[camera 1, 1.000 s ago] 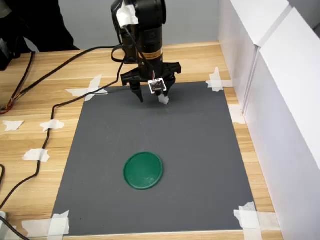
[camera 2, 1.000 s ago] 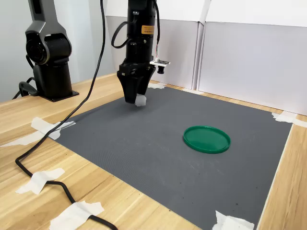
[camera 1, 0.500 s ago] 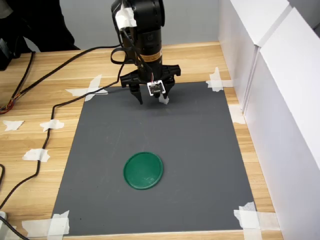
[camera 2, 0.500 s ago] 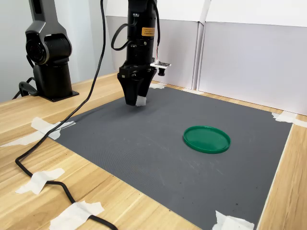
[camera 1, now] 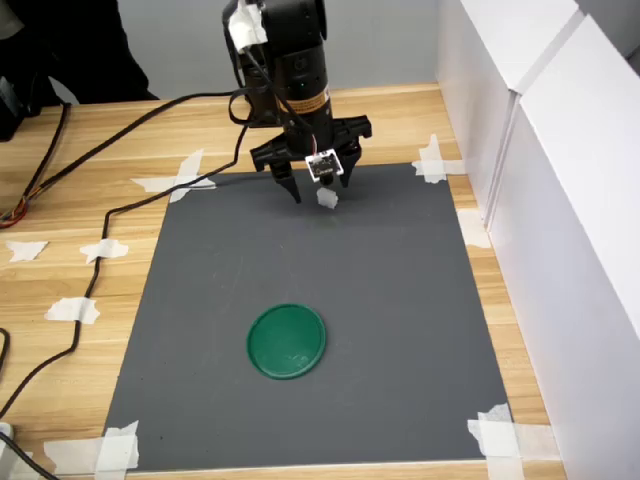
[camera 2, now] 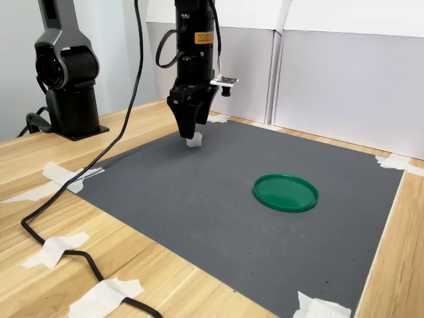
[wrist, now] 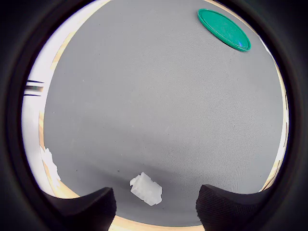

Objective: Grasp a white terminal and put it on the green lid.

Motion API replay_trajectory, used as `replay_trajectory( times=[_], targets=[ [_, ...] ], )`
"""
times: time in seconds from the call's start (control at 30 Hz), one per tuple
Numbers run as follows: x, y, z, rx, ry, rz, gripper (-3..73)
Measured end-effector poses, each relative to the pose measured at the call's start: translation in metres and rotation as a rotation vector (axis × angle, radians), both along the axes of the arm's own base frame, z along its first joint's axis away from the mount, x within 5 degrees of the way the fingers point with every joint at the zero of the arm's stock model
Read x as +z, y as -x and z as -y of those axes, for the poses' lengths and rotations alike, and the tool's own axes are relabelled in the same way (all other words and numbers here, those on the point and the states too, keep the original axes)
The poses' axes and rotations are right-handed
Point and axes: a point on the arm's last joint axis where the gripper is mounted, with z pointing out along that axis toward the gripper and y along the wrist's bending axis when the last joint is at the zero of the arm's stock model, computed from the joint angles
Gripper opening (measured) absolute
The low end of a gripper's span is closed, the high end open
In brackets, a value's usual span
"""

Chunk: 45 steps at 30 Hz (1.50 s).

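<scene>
The tool point(camera 1: 318, 190) hangs spread open over the white terminal point(camera 1: 327, 198), upper centre of the first exterior view. The green lid point(camera 1: 287, 341) lies well apart, lower centre.

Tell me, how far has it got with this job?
Early on. Nothing looks done: the green lid lies bare on the grey mat, far from the gripper. In hand: the open gripper hangs over the white terminal, which lies loose between its fingers. Left: closing, lifting, carrying it to the lid.
</scene>
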Motion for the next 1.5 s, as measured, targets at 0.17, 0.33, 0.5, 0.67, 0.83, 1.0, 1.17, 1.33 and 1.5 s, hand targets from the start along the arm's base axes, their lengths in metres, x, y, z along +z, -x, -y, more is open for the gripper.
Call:
replay_trajectory(
  times=[0.17, 0.33, 0.5, 0.67, 0.83, 1.0, 1.17, 1.33, 1.5],
  targets=[
    [0.0, 0.0, -0.001, 0.006, 0.0, 0.0, 70.1],
    [0.0, 0.007, -0.014, 0.064, 0.007, -0.015, 70.0],
    [0.0, 0.008, -0.015, 0.07, 0.008, -0.016, 70.0],
    [0.0, 0.007, -0.015, 0.058, 0.008, -0.014, 70.0],
    [-0.01, 0.002, -0.015, 0.049, 0.034, -0.024, 70.0],
    [-0.015, 0.001, -0.015, 0.039, 0.045, -0.035, 70.0],
    [-0.02, 0.0, -0.016, 0.034, 0.046, -0.057, 70.0],
    [-0.023, -0.001, -0.016, 0.035, 0.052, -0.069, 70.0],
    [-0.024, -0.001, -0.016, 0.035, 0.052, -0.071, 69.7]
  ],
)
